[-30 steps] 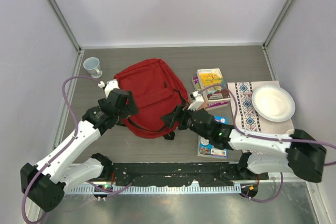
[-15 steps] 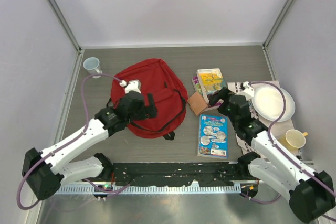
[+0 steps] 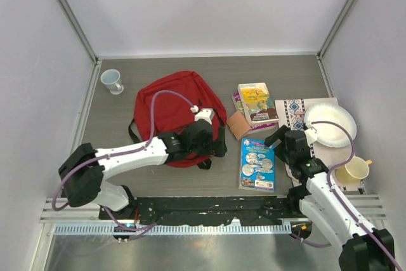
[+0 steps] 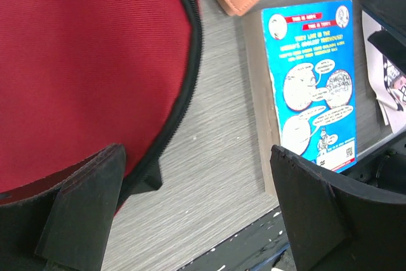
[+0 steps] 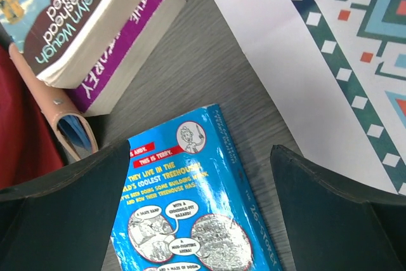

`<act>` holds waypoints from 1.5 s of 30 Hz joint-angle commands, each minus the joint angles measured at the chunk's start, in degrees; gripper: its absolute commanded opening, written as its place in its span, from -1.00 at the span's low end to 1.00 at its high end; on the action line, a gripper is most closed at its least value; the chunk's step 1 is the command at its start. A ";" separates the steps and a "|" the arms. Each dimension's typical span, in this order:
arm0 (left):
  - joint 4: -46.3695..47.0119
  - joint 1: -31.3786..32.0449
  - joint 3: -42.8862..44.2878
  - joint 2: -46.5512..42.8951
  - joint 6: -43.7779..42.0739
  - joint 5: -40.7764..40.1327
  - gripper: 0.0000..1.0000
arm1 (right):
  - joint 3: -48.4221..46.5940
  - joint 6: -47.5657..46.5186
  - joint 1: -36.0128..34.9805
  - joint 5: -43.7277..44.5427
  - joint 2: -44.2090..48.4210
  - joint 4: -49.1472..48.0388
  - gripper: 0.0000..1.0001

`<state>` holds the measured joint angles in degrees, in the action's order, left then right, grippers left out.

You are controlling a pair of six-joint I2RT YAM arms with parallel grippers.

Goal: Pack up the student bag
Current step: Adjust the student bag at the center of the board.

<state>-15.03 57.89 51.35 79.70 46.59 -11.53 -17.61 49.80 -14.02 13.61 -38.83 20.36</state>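
Observation:
The student bag (image 3: 171,103), a red backpack with a black zipper (image 4: 188,74), lies flat at the table's centre-left. My left gripper (image 3: 214,139) hovers open at the bag's near right edge, holding nothing. In the left wrist view the left gripper (image 4: 203,211) has one finger over red fabric (image 4: 82,61) and the other beside the blue book (image 4: 314,87). My right gripper (image 3: 283,141) is open and empty, low over the top right corner of the blue book (image 5: 190,220). The right gripper (image 5: 203,207) straddles that corner.
A blue book (image 3: 258,164) lies right of the bag, a peach wallet (image 3: 239,125) above it. Stacked books (image 3: 255,101) sit behind. A patterned placemat (image 3: 295,115) carries a white plate (image 3: 330,125); a yellow cup (image 3: 355,169) is near right, a pale cup (image 3: 113,81) far left.
My left arm has swung right across the bag to its near right edge. My right arm has drawn back from the bag's edge to the blue book, uncovering the wallet and the yellow cup.

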 commanded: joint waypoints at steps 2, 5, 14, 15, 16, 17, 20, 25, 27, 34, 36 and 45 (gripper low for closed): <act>8.25 3.28 4.98 6.34 1.31 4.58 0.99 | 0.99 1.44 0.40 -2.00 0.95 0.30 0.95; 9.84 4.07 6.21 9.59 1.84 5.98 0.99 | 1.96 1.53 0.40 -3.41 0.95 -0.14 0.95; 12.92 6.61 9.20 14.96 2.72 7.67 0.99 | 4.16 1.79 0.40 -6.22 0.86 -2.43 0.93; 11.70 6.97 9.55 14.70 2.28 4.97 0.99 | 4.25 1.62 0.40 -6.31 0.95 -2.52 0.91; 10.73 7.24 9.64 14.43 2.19 3.28 0.99 | 4.25 1.61 0.40 -6.49 0.95 -2.95 0.91; 9.85 7.33 9.73 13.99 2.28 2.22 0.99 | 4.33 1.61 0.49 -6.75 0.95 -3.22 0.90; 5.63 7.33 10.34 13.29 1.32 -1.38 0.99 | 4.60 1.79 0.40 -8.24 0.95 -4.71 0.88; -5.18 7.33 11.05 13.82 0.26 -7.27 0.99 | 5.13 1.70 0.49 -9.74 0.69 -7.17 0.86; -7.81 7.24 9.56 13.29 0.52 -10.08 0.99 | 4.95 1.53 0.49 -10.18 0.33 -7.70 0.86; -15.64 5.05 3.76 11.09 3.42 -17.47 0.99 | 4.95 1.00 0.40 -12.20 -1.69 -11.30 0.79; -18.27 4.34 2.97 10.13 4.56 -19.66 0.99 | 5.12 0.82 0.40 -12.81 -2.30 -11.92 0.75; -22.51 2.93 1.64 0.92 3.61 -26.79 0.99 | 5.39 0.30 0.49 -17.82 -3.71 -14.30 0.71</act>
<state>-35.20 61.08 52.10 86.54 50.59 -31.64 -12.40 50.92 -13.74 -1.15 -42.41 9.21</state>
